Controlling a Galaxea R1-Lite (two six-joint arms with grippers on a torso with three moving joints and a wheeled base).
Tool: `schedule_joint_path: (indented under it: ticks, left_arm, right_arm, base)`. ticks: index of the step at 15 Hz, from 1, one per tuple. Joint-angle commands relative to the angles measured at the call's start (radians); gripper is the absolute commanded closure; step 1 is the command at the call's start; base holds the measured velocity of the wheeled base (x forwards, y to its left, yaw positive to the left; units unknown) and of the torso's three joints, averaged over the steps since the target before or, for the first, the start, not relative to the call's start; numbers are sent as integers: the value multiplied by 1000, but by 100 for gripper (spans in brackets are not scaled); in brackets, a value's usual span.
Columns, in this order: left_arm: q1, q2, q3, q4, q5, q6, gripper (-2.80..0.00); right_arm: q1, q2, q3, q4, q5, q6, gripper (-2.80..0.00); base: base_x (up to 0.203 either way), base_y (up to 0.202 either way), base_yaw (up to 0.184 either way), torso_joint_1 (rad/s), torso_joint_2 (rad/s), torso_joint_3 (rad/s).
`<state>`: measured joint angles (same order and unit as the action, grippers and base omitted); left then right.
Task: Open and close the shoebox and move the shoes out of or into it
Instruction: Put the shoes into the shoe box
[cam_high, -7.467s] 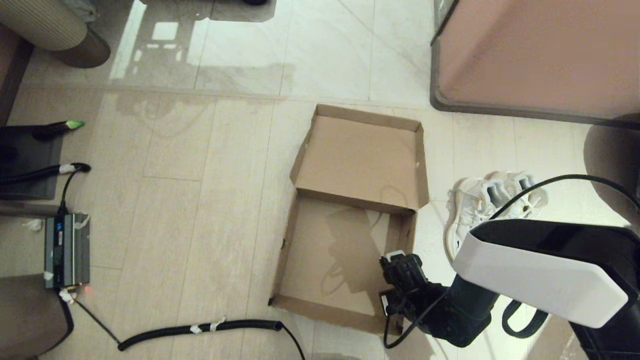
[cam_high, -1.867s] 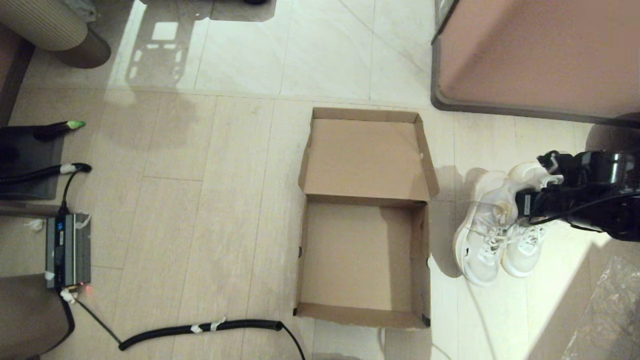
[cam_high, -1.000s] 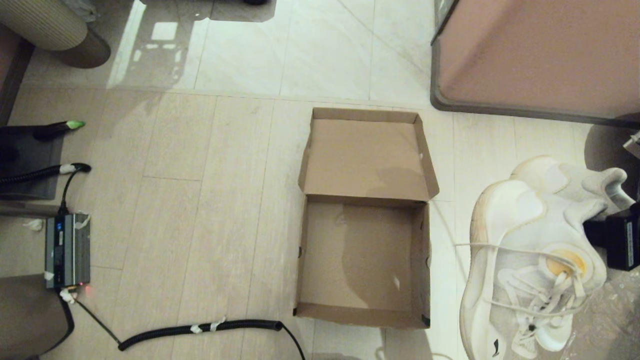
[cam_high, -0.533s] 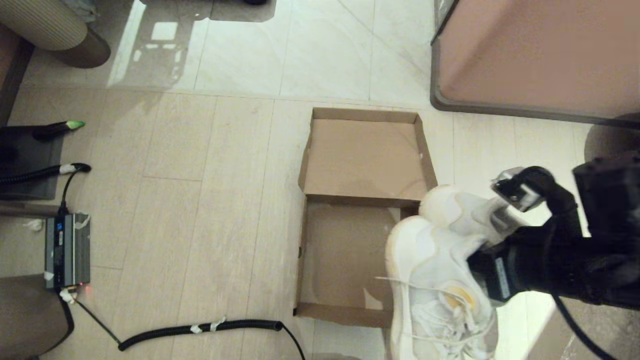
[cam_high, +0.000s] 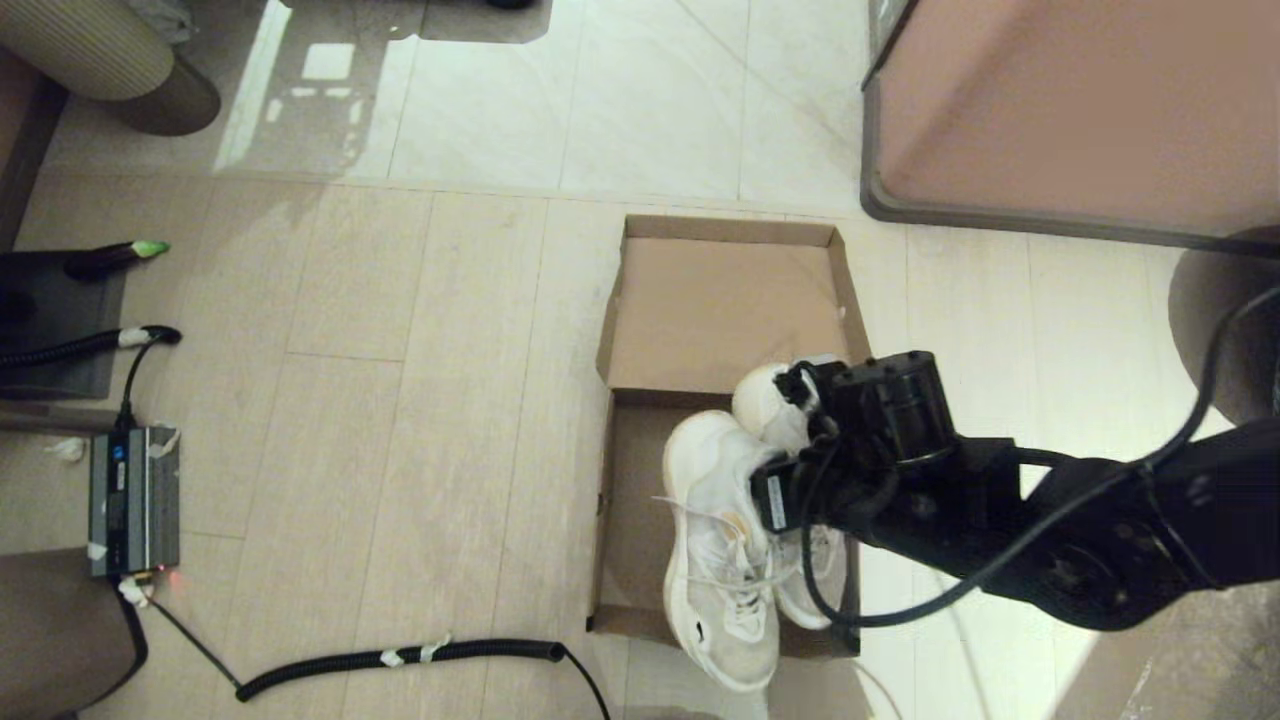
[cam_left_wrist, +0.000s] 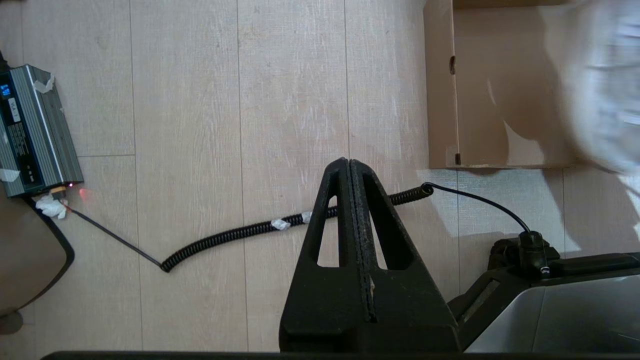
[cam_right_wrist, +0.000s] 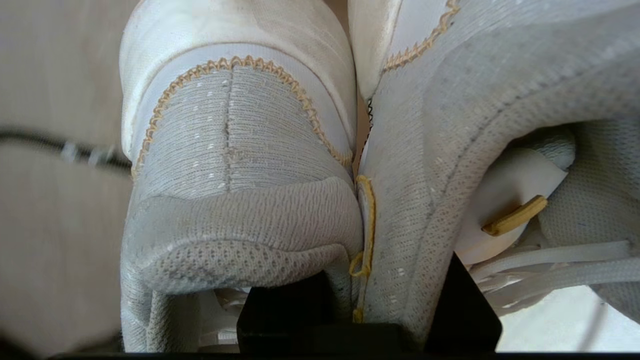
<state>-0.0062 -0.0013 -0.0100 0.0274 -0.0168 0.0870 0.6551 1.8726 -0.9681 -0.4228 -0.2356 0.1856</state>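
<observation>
The big pinkish-brown cabinet (cam_high: 1070, 110) fills the upper right of the head view, standing on the floor (cam_high: 420, 400). The shoebox (cam_high: 640, 500) lies open on the floor in the middle of the frame, with its flip lid (cam_high: 730, 310) folded back flat toward the top of the picture.

The right arm reaches in from the lower right. The right claw (cam_high: 790, 440) is closed on the heel parts of the shoes (cam_high: 715, 540), pinching both white sneakers together. In the right wrist view the two grey mesh heels (cam_right_wrist: 240, 210) are pressed side by side, right against the claw. The shoes hang over the right half of the open box, and the toe of the longer one sticks out past the box's near edge at the bottom of the frame.

The left claw (cam_left_wrist: 349, 172) is shut with nothing in it, above the floor near a black coiled cable (cam_left_wrist: 250, 232). A grey power box (cam_high: 135, 500) sits at the left edge of the head view.
</observation>
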Motion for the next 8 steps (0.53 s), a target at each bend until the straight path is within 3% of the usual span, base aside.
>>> schedule_joint_path:
  ticks: [1, 8]
  left_arm:
    - [0, 0, -1, 3, 0, 0, 0]
    - [0, -1, -2, 5, 0, -1, 0]
  right_arm:
    - [1, 170, -102, -7, -42, 24, 0]
    - [-29, 330, -238, -8, -132, 35, 0]
  base:
    - [0, 0, 0, 0, 0, 0]
    - [0, 0, 0, 0, 0, 0]
